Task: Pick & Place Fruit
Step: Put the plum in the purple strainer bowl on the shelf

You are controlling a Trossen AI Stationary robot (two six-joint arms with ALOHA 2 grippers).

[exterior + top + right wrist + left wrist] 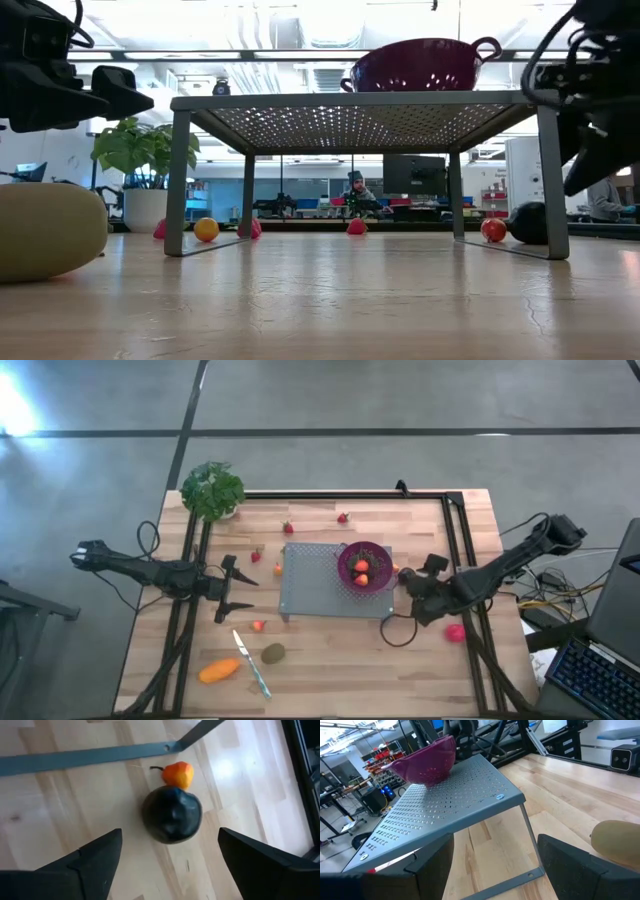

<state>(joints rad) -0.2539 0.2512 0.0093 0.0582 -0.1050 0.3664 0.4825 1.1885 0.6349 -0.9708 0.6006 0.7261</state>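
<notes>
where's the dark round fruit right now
In the right wrist view the dark round fruit lies on the table, touching a small orange-red fruit, ahead of the open right gripper.

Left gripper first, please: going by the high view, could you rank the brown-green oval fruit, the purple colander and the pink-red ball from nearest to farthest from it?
From the left gripper, at the table's left side:
1. Brown-green oval fruit, on the near part of the table beside the knife.
2. Purple colander, on top of the grey perforated metal stand mid-table.
3. Pink-red ball, far across at the right edge, past the right gripper.
</notes>
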